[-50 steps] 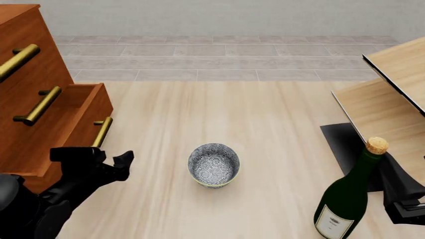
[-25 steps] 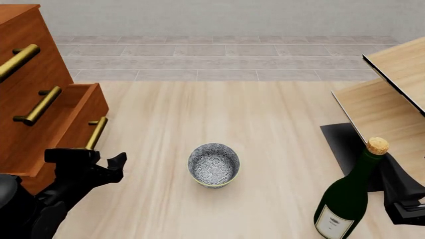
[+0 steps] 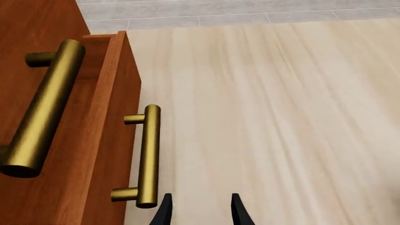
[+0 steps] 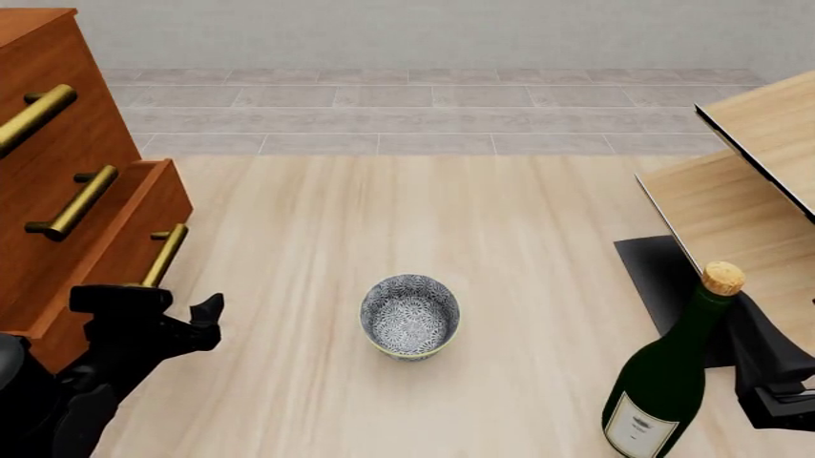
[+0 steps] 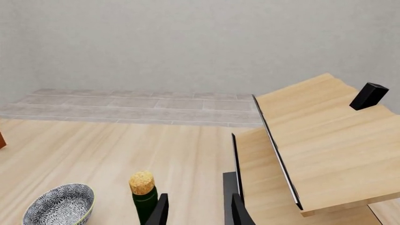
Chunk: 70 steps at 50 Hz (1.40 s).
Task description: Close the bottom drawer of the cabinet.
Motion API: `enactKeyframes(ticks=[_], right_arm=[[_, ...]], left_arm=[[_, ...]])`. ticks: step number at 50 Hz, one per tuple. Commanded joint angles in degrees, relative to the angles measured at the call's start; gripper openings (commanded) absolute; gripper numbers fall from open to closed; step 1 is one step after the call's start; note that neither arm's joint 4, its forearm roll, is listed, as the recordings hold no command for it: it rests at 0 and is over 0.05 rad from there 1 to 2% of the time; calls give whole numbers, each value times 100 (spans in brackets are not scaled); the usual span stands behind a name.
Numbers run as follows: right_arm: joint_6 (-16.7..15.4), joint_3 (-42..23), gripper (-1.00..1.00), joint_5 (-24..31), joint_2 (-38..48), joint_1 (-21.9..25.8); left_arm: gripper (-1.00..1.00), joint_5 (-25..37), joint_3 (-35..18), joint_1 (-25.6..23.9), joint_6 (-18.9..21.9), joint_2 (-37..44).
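Note:
The reddish-brown cabinet (image 4: 52, 143) stands at the far left with three brass bar handles. Its bottom drawer (image 4: 121, 239) sticks out a little from the cabinet front. In the left wrist view the drawer front (image 3: 106, 140) and its brass handle (image 3: 148, 154) lie just beside my fingertips. My left gripper (image 4: 159, 301) is open and empty, right at the near end of that handle; I cannot tell whether it touches. It also shows in the left wrist view (image 3: 200, 211). My right gripper (image 4: 774, 401) is open and empty at the near right, also in its wrist view (image 5: 196, 213).
A patterned bowl (image 4: 409, 316) sits mid-table. A green corked bottle (image 4: 669, 382) stands near right, just in front of my right gripper. Pale wood furniture with black edging (image 4: 751, 191) and a black mat (image 4: 662, 277) fill the right side.
The bottom drawer has slid further into the cabinet, to the left. My left gripper has moved left with it. The right arm has not moved.

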Motion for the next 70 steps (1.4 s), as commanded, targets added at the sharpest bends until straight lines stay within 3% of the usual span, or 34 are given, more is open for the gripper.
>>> enactKeyframes(ticks=[1,70], right_arm=[[8,11,100,-26,39,9],[-68,5,100,126,-167,27]], left_arm=[[100,-38,-131,241,180,89],[100,-138,-204,907,1108,56]])
